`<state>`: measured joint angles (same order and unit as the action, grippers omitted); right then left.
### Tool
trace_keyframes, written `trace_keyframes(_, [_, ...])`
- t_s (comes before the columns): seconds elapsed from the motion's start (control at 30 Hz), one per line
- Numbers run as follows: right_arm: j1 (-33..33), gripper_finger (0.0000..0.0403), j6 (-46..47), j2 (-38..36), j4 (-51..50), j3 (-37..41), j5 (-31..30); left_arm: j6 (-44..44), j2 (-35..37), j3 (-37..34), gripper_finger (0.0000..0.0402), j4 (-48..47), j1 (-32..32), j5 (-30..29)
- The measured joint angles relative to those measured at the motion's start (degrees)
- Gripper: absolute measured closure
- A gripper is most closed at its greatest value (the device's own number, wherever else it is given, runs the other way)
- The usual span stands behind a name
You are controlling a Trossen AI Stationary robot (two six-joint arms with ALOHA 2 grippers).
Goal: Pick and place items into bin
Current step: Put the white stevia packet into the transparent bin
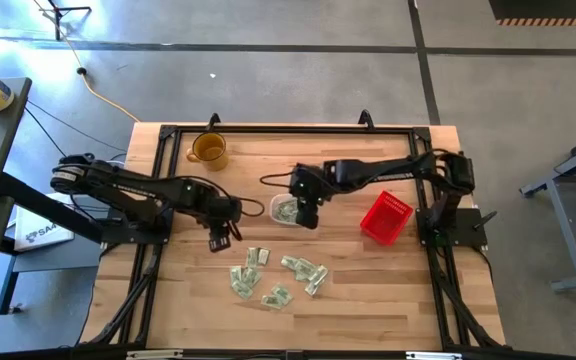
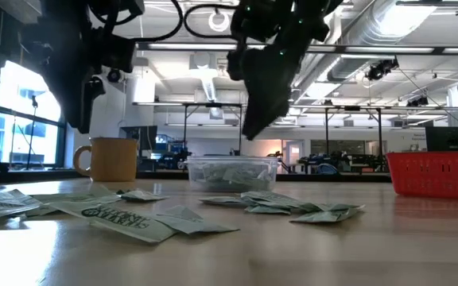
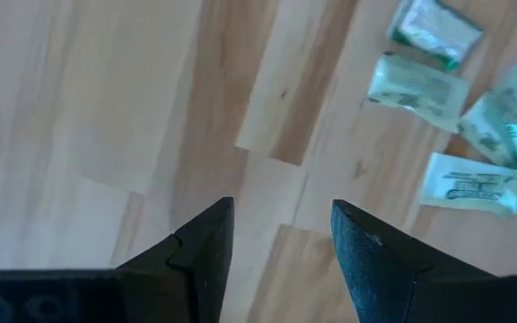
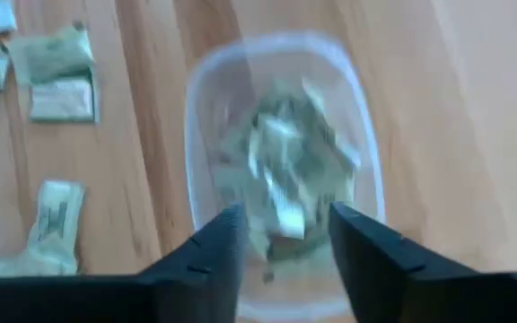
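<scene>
The bin (image 1: 284, 210), a small clear container, stands on the table near its middle and holds several pale green and white packets (image 4: 285, 152). My right gripper (image 4: 285, 224) hangs open right above the bin, fingers pointing down into it. One packet (image 4: 281, 220) shows blurred below its fingertips; whether it is falling or lying in the bin I cannot tell. More packets (image 1: 278, 278) lie loose on the table nearer the front edge. My left gripper (image 3: 281, 224) hangs open over bare wood to the left of them (image 1: 220, 238), with nothing between its fingers.
An amber mug (image 1: 208, 150) stands at the far left of the table. A red mesh basket (image 1: 386, 217) stands to the right of the bin. The front left and front right parts of the tabletop are bare wood.
</scene>
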<state>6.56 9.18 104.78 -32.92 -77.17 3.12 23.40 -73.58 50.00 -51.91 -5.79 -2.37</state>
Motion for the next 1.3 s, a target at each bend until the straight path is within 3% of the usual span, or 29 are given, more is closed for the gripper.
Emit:
trace_keyframes(0.1, [-0.95, 0.0211, -1.15, -1.77, -7.46, 0.02, 3.14, 1.10, -0.02, 0.00, 0.0181, 1.42, -1.24, -1.21])
trace_keyframes(0.3, [-13.65, 0.0166, -17.00, -6.90, -16.44, 3.93, -1.32, -1.52, -0.02, -0.02, 0.0181, 2.74, -1.35, -2.11])
trace_keyframes(0.4, [-19.31, 0.0158, -19.59, -7.40, -12.48, 6.65, -0.62, -3.61, -0.02, -0.02, 0.0181, 2.65, -1.35, -3.72])
trace_keyframes(0.53, [-24.47, 0.0151, -19.67, -5.97, 1.54, 9.90, -0.38, -6.13, -0.02, -0.02, 0.0181, 2.63, -1.32, -3.79])
trace_keyframes(0.67, [-27.23, 0.0151, -16.69, -2.83, 9.60, 10.87, -1.85, -8.12, -0.02, -0.02, 0.0181, 2.36, -1.35, -3.79])
trace_keyframes(0.93, [-26.43, 0.0165, -6.93, 2.80, 7.28, 11.02, -7.11, -10.71, -0.02, -0.02, 0.0181, 2.11, -1.35, -3.74])
trace_keyframes(1.17, [-24.64, 0.0217, -4.66, 4.73, 5.41, 10.95, -0.41, -11.10, -0.02, -0.02, 0.0181, 1.55, -1.35, -3.11])
trace_keyframes(1.3, [-25.30, 0.0235, -5.08, 4.73, 3.24, 10.91, -1.71, -11.07, -0.03, -0.02, 0.0181, 0.71, -1.35, -3.11])
